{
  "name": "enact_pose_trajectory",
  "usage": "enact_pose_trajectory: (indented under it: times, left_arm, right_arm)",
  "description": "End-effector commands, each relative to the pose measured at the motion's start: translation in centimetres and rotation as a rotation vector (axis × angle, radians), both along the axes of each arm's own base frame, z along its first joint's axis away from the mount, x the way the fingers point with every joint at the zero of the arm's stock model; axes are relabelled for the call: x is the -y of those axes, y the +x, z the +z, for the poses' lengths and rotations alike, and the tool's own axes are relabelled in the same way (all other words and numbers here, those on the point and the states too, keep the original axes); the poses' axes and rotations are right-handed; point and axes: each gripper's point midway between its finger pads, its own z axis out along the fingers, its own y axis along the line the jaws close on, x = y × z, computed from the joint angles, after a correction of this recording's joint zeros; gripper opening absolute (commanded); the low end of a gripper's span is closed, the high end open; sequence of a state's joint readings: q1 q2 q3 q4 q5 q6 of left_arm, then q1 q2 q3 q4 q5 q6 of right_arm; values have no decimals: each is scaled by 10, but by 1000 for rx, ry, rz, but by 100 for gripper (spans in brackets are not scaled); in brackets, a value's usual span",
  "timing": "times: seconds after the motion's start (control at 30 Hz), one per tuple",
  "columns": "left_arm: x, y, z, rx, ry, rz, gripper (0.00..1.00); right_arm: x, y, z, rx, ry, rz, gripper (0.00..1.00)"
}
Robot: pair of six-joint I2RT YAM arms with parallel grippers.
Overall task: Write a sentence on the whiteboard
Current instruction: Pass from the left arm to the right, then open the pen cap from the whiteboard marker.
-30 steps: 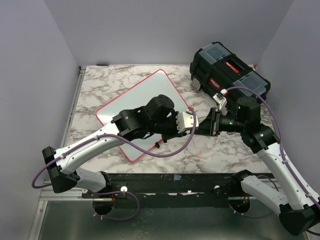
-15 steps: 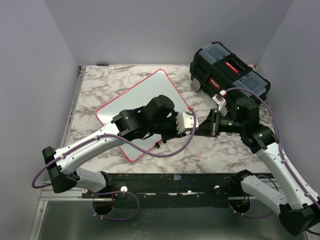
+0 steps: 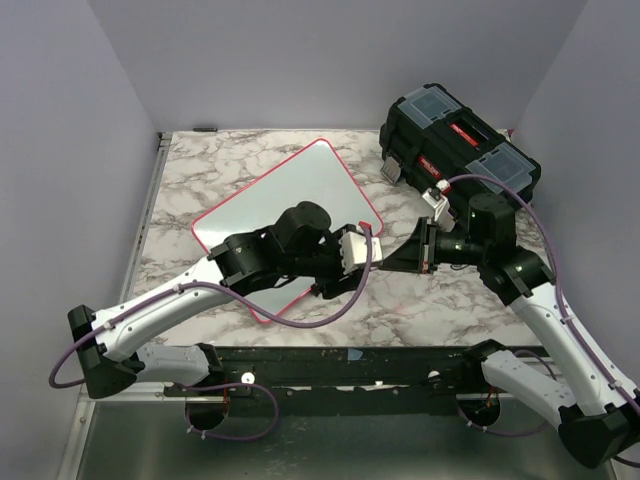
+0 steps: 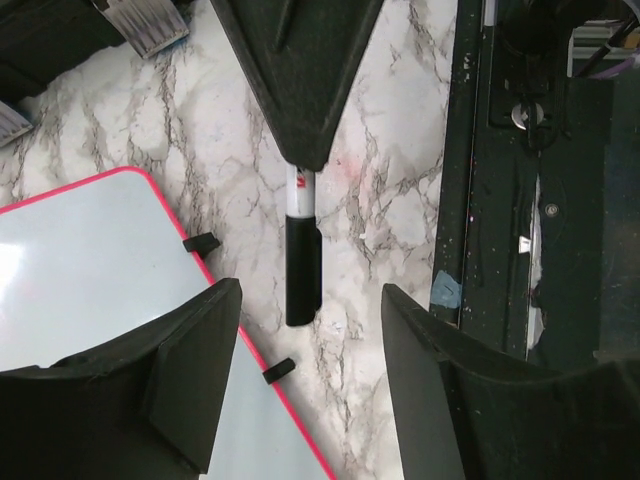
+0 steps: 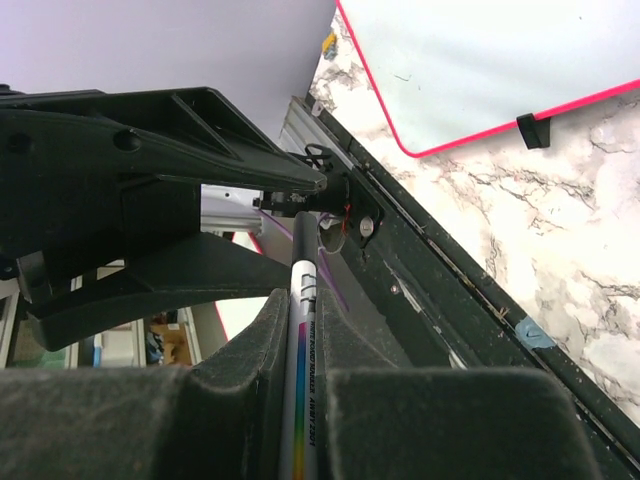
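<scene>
The left hand (image 4: 310,300) stands with its jaws apart and holds nothing. Its two fingers are on either side of the black end of the marker (image 4: 302,250), without touching it. The right hand (image 5: 302,335) is closed on the marker's white barrel and carries it alone, above the marbled tabletop (image 3: 200,160), just beside the near right edge of the whiteboard (image 3: 290,185). The whiteboard lies flat and turned at an angle on the tabletop, with the left arm across its near corner. The part that shows is blank, so I judge that the sentence is not begun.

Several things could go wrong from here. The black end looks like a cap, and if it is on, the marker will leave no line. If the right arm swings sideways while the left fingers are around the tip, the marker may strike them and turn in the grip. The right hand holds close to the tip, but pressure on the board could still make the marker tilt or slip. The board seems loose, and a hard stroke could push it toward the black toolbox (image 3: 460,135).
</scene>
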State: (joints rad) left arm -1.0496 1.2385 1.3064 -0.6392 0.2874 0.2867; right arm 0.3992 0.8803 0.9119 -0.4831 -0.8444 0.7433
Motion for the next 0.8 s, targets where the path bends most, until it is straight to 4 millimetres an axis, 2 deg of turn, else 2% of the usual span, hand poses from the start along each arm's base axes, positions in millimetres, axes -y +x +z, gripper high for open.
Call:
enact_pose_trajectory:
  times: [0.0, 0.1, 0.27, 0.57, 0.77]
  left_arm:
    - [-10, 2, 14, 12, -96, 47, 60]
    - [-12, -1, 18, 0, -132, 50, 61]
    - [-3, 0, 22, -52, -149, 46, 60]
    - [14, 1, 22, -115, -144, 29, 53]
    - [16, 2, 20, -125, -136, 31, 48]
  right_arm:
    - [-3, 5, 15, 41, 12, 6, 1]
    - [-4, 4, 16, 44, 17, 27, 1]
    - [-5, 3, 18, 50, 29, 35, 0]
    - [-4, 0, 20, 53, 34, 37, 1]
    - [-4, 0, 18, 50, 32, 35, 1]
